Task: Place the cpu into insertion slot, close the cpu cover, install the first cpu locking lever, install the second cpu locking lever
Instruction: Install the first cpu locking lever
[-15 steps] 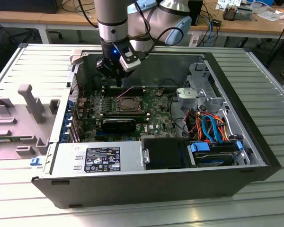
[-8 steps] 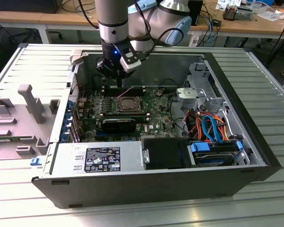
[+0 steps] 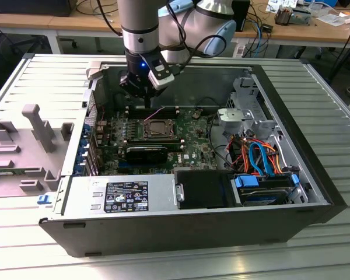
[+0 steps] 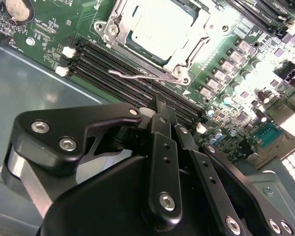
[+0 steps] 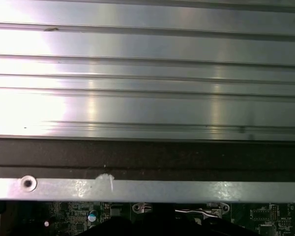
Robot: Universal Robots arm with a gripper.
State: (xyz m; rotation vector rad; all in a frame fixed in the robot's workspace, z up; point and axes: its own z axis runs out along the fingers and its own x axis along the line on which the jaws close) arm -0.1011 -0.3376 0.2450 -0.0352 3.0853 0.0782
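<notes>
An open computer case (image 3: 315,192) lies flat on a ribbed metal tabletop (image 3: 23,245), its motherboard (image 3: 192,149) exposed. Going left to right in the exterior view: a grey plastic fixture (image 3: 32,146) sits on the tabletop at nine o'clock from the case; inside the case, a labelled silver power supply (image 3: 125,195) fills the eight o'clock corner, and a bundle of orange and blue cables (image 3: 259,154) runs above a drive bay at about four o'clock.

The robot arm (image 3: 140,29) reaches down from twelve o'clock, its hand (image 3: 147,104) hanging just above the board, directly at twelve o'clock from the insertion slot (image 3: 157,129). In the second wrist view the hand (image 4: 160,105) shows its black fingers (image 4: 163,147) drawn together, gripping nothing, their tip over the long black memory slots (image 4: 123,73) just beside the socket.

The cpu (image 4: 157,29) lies seated in the insertion slot (image 4: 113,37), its silver-grey top showing through the window of the cpu cover (image 4: 187,54), which lies closed flat around it. One thin wire locking lever (image 4: 137,76) runs along the socket's edge nearest the hand, its hooked end standing a little clear of the frame. In the first wrist view the case's metal wall (image 5: 147,189) crosses before the ribbed tabletop (image 5: 147,73).
</notes>
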